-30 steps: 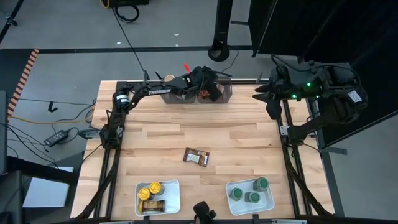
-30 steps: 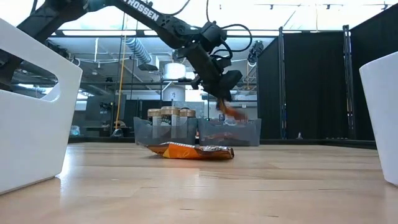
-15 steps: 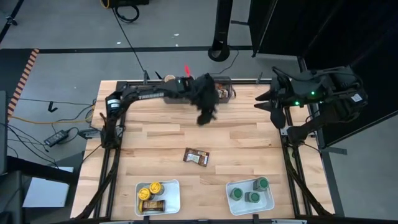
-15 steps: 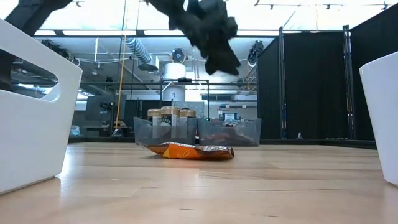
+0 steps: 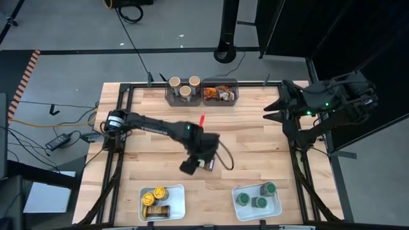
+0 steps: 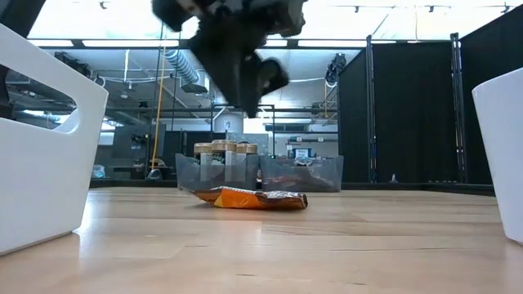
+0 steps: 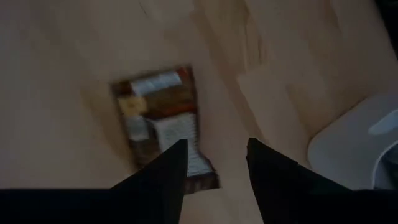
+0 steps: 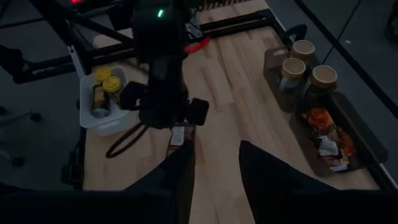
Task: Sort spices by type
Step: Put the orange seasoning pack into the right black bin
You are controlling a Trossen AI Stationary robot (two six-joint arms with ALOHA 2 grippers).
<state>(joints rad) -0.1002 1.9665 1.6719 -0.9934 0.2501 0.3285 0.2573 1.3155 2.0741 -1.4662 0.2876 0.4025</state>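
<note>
A flat brown and orange packet [image 7: 163,123] lies flat on the wooden table near its middle; it also shows in the low view [image 6: 257,198] and, half hidden by my left arm, in the high view [image 5: 206,164]. My left gripper [image 7: 214,149] hangs open and empty above the packet [image 5: 197,163], well clear of it in the low view [image 6: 249,98]. My right gripper [image 5: 273,108] waits open and empty at the table's far right; its wrist view [image 8: 214,155] shows the same.
At the near edge, a white tray [image 5: 179,191] holds yellow-lidded jars, one lying on its side, and another white tray [image 5: 238,193] holds green-lidded jars. At the far edge, one grey bin [image 5: 169,96] holds tan-lidded jars and one [image 5: 235,92] holds packets.
My left gripper has left the far grey bin with the packets, come down a little, and swung toward the table's near edge. It now hangs over the packet in the middle. The packet on the table has stayed where it was.
</note>
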